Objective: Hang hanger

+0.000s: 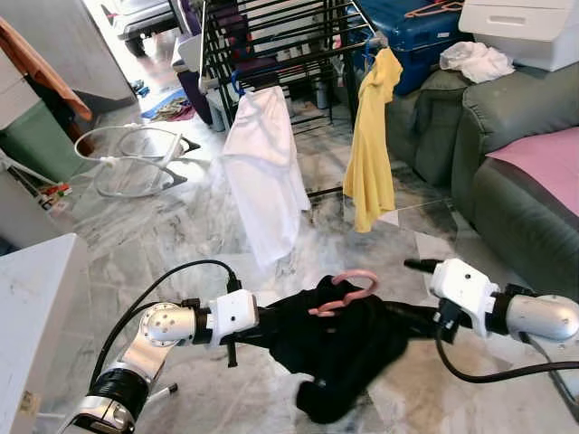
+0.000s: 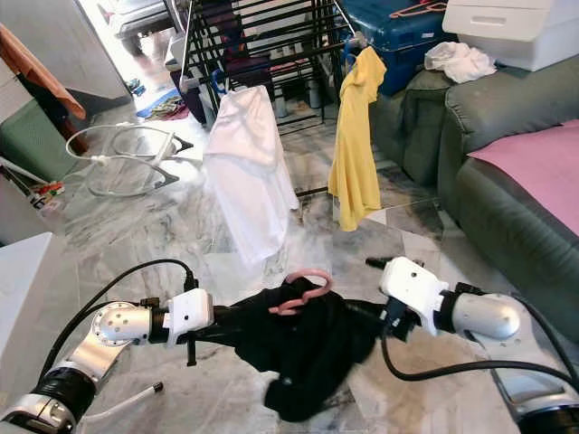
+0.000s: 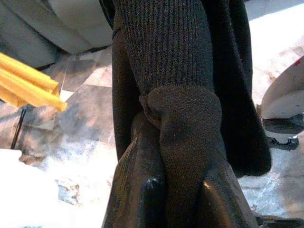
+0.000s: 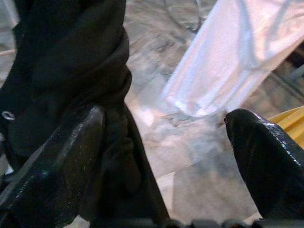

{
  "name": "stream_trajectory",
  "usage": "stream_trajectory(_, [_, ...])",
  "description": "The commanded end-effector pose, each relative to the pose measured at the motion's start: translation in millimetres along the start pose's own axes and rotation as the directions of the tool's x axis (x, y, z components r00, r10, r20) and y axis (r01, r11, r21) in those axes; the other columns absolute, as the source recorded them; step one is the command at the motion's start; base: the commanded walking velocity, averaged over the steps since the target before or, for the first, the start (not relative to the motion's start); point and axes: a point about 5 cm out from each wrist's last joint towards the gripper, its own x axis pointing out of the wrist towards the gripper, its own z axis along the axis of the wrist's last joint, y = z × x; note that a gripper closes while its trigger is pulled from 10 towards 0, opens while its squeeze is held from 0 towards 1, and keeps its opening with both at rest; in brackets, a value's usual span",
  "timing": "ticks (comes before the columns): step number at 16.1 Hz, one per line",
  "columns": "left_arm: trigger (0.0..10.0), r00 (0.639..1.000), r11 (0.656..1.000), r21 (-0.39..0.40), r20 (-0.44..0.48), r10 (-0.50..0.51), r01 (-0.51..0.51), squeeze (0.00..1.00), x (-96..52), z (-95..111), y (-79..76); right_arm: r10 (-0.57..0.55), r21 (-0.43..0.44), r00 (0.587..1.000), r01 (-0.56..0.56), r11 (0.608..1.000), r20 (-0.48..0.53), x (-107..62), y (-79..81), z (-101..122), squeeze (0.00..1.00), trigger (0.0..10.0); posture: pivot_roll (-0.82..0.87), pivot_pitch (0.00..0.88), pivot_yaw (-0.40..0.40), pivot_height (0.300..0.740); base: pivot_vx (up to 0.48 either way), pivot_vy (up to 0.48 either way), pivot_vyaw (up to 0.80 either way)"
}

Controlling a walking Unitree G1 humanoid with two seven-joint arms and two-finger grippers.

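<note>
A black garment on a pink hanger hangs low over the marble floor between my two arms. My left gripper is shut on a bunched fold of the black cloth, which the left wrist view shows pinched between the fingers. My right gripper reaches in from the right. In the right wrist view it is open, its jaws wide apart, and black cloth lies against one finger. The hanger's hook sticks up out of the cloth.
A black drying rack stands ahead, with a white shirt and a yellow shirt hanging on it. A grey-green sofa is on the right. A white wire frame lies on the floor at left, near a white cabinet.
</note>
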Motion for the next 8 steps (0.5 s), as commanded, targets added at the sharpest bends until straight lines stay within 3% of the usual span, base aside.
stream_trajectory(1, [0.0, 0.998, 0.998, 0.057, 0.054, 0.026, -0.029, 0.00, -3.0, 11, 9.4, 0.074, 0.026, 0.997, -0.074, 0.997, 0.006, 5.2, 7.9, 0, 1.00, 10.0, -0.26, 0.000, 0.237, 0.740, 0.000, 0.000, 0.00])
stream_trajectory(2, [0.0, 0.996, 0.997, 0.074, 0.085, 0.022, -0.029, 0.00, -0.9, 18, 13.1, 0.107, 0.083, 0.994, -0.108, 0.991, 0.022, 5.6, 7.8, -3, 1.00, 10.0, -0.26, 0.000, 0.236, 0.740, 0.000, 0.000, 0.00])
stream_trajectory(3, [0.0, 0.996, 0.997, 0.079, 0.093, 0.018, -0.026, 0.00, -0.4, 20, 14.0, 0.112, 0.085, 0.994, -0.113, 0.990, 0.014, 5.6, 6.3, -5, 0.89, 10.0, -0.26, 0.000, 0.236, 0.740, 0.000, 0.000, 0.00])
stream_trajectory(4, [0.0, 0.995, 0.996, 0.085, 0.102, 0.015, -0.024, 0.00, 0.4, 22, 14.7, 0.119, 0.091, 0.993, -0.119, 0.989, 0.005, 5.9, 4.6, -8, 0.70, 10.0, -0.26, 0.000, 0.236, 0.740, 0.000, 0.000, 0.00])
stream_trajectory(5, [0.0, 0.994, 0.995, 0.097, 0.112, 0.009, -0.020, 0.00, 1.5, 25, 15.3, 0.165, 0.118, 0.986, -0.166, 0.979, 0.011, 6.7, 5.9, -8, 0.00, 10.0, -0.25, 0.000, 0.238, 0.740, 0.000, 0.000, 0.00])
stream_trajectory(8, [0.0, 0.993, 0.995, 0.104, 0.122, -0.004, -0.009, 0.00, 1.3, 26, 15.6, 0.220, 0.113, 0.975, -0.218, 0.970, -0.009, 9.1, 3.8, -10, 0.00, 10.0, -0.25, 0.000, 0.239, 0.740, 0.000, 0.000, 0.00])
